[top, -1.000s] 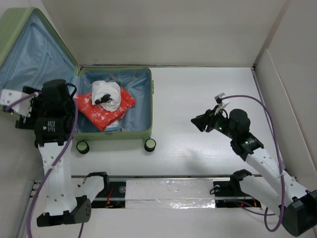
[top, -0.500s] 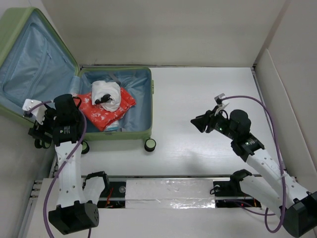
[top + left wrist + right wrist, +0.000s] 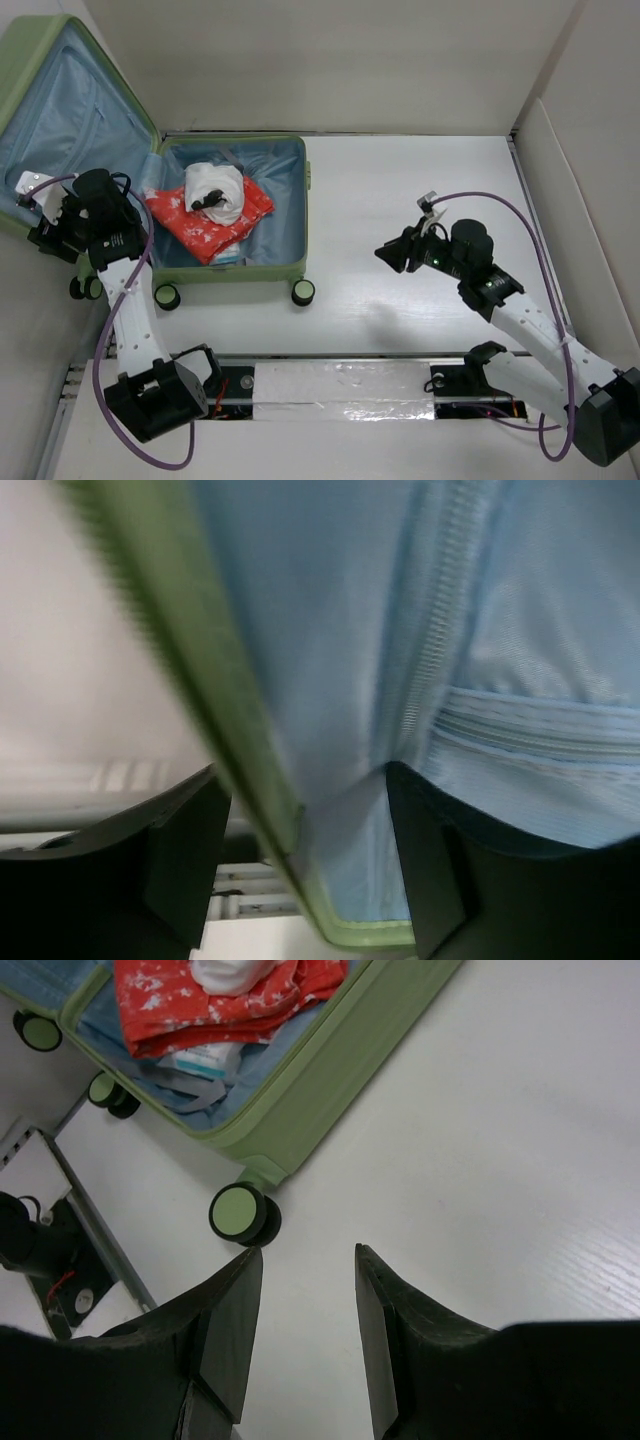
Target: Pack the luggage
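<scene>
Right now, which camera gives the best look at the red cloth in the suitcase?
Top external: nearly the whole red cloth shows inside the luggage, with a white bundle on it. Right wrist crops it at the frame's top edge. Left wrist shows the lid's blue lining and green rim, but no red cloth.

The large light-green hard-shell luggage [image 3: 240, 268] lies open at the left of the white surface [image 3: 400, 180] — its base flat, its blue-lined lid [image 3: 70, 110] leaning up and away at the far left. In the base a red patterned cloth [image 3: 205, 235] lies toward the left, with a white rolled bundle [image 3: 215, 190] on top of it. The left pincer [image 3: 305, 850] straddles the lid's near rim — blurred, seemingly not touching. The right pincer [image 3: 308, 1290] hovers over bare surface, right of the luggage's near wheel [image 3: 240, 1212].
</scene>
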Controlling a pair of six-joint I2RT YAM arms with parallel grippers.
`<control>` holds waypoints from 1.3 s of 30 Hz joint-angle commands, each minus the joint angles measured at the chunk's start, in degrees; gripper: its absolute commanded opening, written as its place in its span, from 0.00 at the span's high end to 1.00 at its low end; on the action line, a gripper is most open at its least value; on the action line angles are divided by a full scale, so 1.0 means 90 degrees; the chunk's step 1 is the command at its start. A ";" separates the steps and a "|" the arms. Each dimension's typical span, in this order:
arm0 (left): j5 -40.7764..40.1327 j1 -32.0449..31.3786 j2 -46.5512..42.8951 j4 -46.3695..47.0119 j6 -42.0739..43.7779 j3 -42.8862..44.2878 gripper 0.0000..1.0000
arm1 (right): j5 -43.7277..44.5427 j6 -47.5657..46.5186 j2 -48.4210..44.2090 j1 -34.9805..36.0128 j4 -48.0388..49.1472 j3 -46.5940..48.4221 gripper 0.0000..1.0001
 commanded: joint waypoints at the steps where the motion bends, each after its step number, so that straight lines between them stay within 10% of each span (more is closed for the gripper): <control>1: 0.0294 0.0034 0.0158 0.0561 0.0160 0.0335 0.45 | -0.0084 -0.0150 0.0055 0.0105 0.0422 0.0302 0.52; 8: 0.0088 0.0034 0.0286 0.0464 -0.0153 0.0364 0.99 | 0.0199 -0.0189 0.0153 0.0164 0.0374 0.0312 0.52; 21: 0.0311 -0.3840 -0.2064 0.1428 -0.0165 -0.1480 1.00 | 0.0511 -0.0072 0.0797 0.0377 0.0549 0.0468 0.52; 28: 0.5790 -0.4067 -0.3288 0.1519 0.0579 -0.1873 1.00 | 0.1321 0.0172 0.1373 0.1041 0.0530 0.1024 0.52; 33: 0.7928 -0.4067 -0.3872 0.0864 0.0374 -0.1803 1.00 | 0.1664 0.0426 0.1714 0.1199 0.0647 0.1366 0.52; 36: 0.9323 -0.4067 -0.3779 0.0360 0.0393 -0.1804 0.60 | 0.1869 0.0563 0.1832 0.1199 0.0676 0.1581 0.52; 37: 1.0139 -0.4067 -0.3661 0.0114 0.0471 -0.1697 0.32 | 0.1879 0.0573 0.1910 0.1199 0.0667 0.1649 0.51; 39: 1.0924 -0.4135 -0.3446 -0.0519 0.0783 -0.1647 0.28 | 0.1869 0.0573 0.1989 0.1199 0.0512 0.1893 0.50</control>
